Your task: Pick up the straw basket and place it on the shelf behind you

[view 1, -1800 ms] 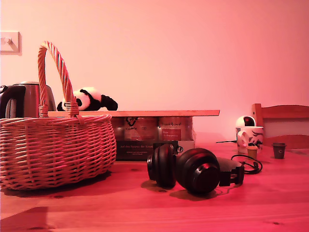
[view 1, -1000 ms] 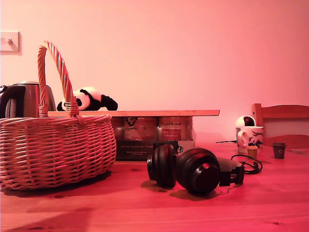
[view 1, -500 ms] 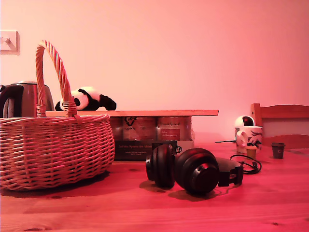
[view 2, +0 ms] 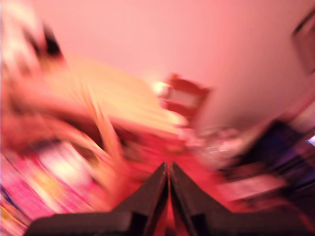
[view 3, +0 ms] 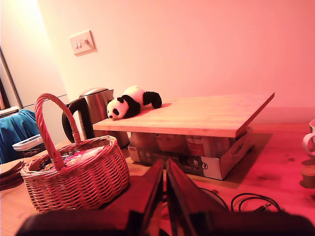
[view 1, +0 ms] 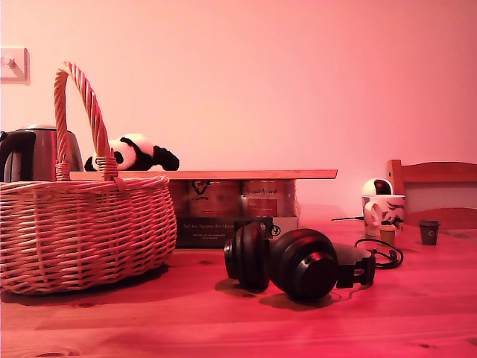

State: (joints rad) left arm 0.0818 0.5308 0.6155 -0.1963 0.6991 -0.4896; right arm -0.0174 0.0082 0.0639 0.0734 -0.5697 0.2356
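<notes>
Basket [view 1: 82, 224] sits on table [view 1: 246, 328], at 9 o'clock from headphones [view 1: 294, 261]. Shelf [view 1: 223, 174] lies behind it. My first gripper [view 2: 169, 169] and my second gripper [view 3: 165, 167]: jaws pressed together, empty.

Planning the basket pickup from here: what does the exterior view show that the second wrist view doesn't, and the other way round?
Only the exterior view: the whole black headphones, a small dark cup and a chair back at its right.

Only the second wrist view: the basket's inside, with something colourful in it, a blue bundle behind it, the shelf's bare top, and my second gripper, jaws together.

Both: the straw basket standing on the table, the shelf across boxed cans, the toy panda on it, the kettle and the wall switch.
</notes>
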